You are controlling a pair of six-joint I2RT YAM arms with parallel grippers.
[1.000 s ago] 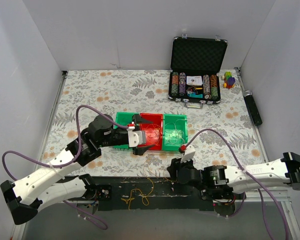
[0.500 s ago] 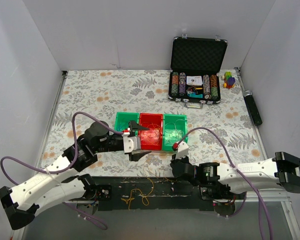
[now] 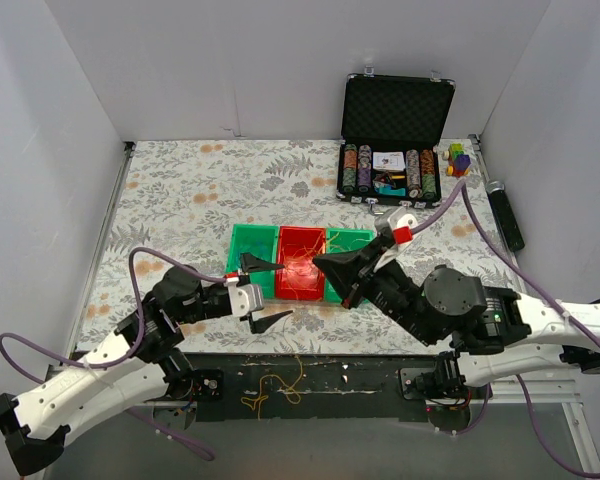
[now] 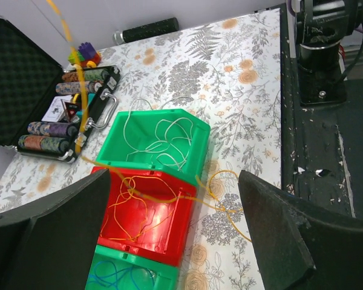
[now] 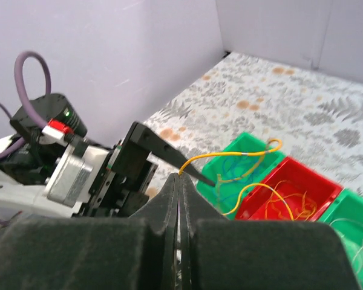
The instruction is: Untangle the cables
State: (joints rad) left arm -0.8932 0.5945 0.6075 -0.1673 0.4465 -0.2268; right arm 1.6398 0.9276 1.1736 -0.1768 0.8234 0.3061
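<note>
White walls close off 3 sides of a table spread with a leaf-and-flower patterned cloth (image 3: 180,190). At the back stands an open black case (image 3: 395,110) of poker chips; a black cylindrical tool (image 3: 505,215) lies along the right edge.

3 small bins sit touching in a row near the middle and seem to serve for sorting by colour. A green bin (image 4: 118,266) holds teal-blue cable, a red bin (image 4: 169,223) holds loose yellow-orange loops, and a second green bin (image 4: 193,130) holds white cable (image 4: 160,142).

The right gripper (image 5: 179,178) is pinched closed on 1 yellow-orange strand (image 5: 196,159), held up above the bins. The strand runs down into the red bin, probably so it draws free of the other loops. One yellow loop (image 4: 227,193) spills onto the cloth beside the bins.

The left gripper (image 3: 287,290) hangs just in front of the bins with jaws spread wide and nothing between them, likely waiting to take a second hold.
</note>
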